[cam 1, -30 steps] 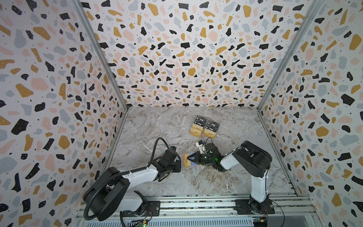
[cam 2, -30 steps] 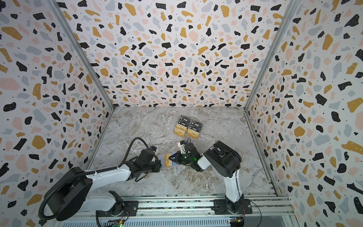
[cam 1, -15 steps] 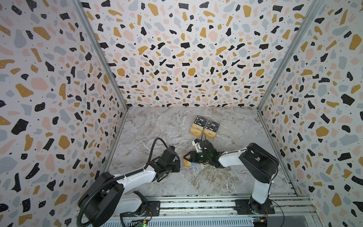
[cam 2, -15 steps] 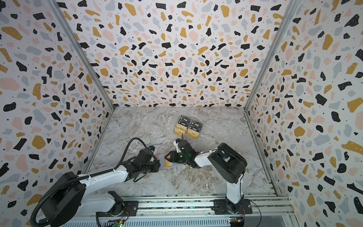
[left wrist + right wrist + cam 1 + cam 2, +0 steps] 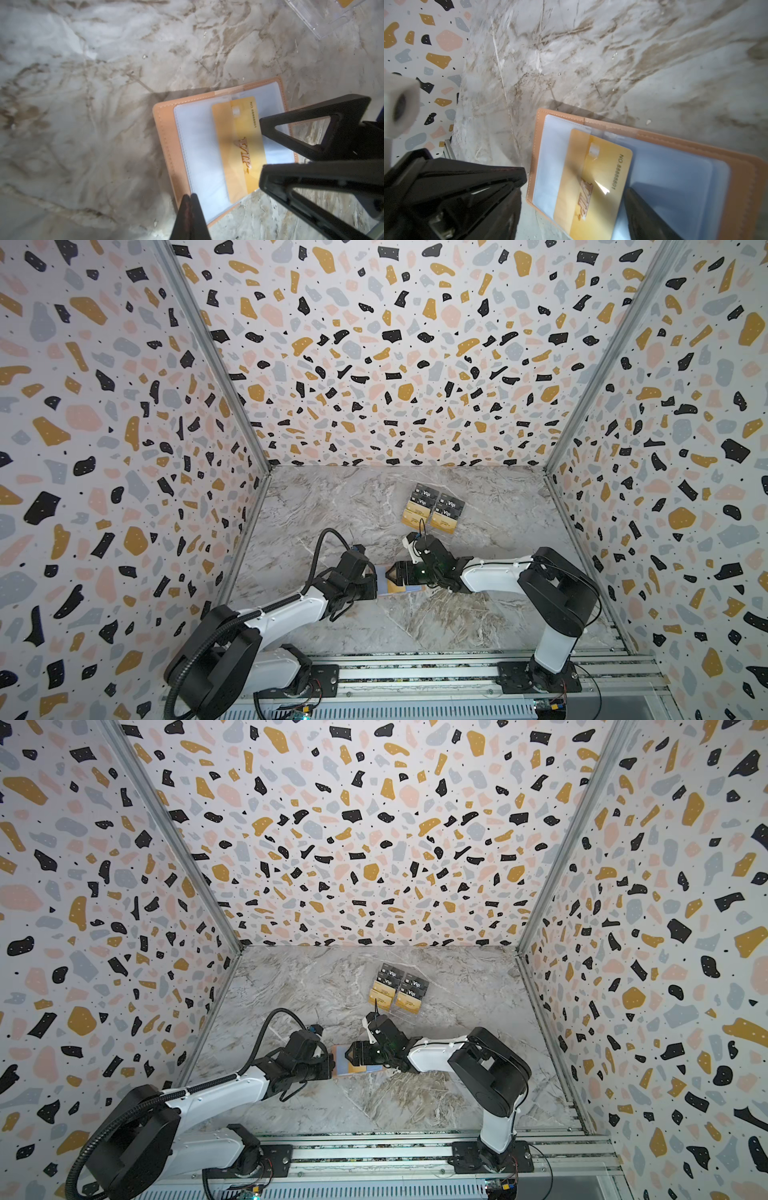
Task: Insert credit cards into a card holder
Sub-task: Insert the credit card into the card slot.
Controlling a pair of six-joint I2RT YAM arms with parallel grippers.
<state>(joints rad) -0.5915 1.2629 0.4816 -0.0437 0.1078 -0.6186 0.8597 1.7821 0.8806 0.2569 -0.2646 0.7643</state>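
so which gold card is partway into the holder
The gold card partly under the card holder's clear sleeve; the other gold cards sit in the stand at the back.

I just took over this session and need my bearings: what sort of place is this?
Probably a staged robot test cell: terrazzo-print panel walls enclose a marble-look tabletop, and an aluminium rail at the front carries the left arm and right arm.

Speckled terrazzo walls [image 5: 395, 344], grey marbled floor [image 5: 353, 497]
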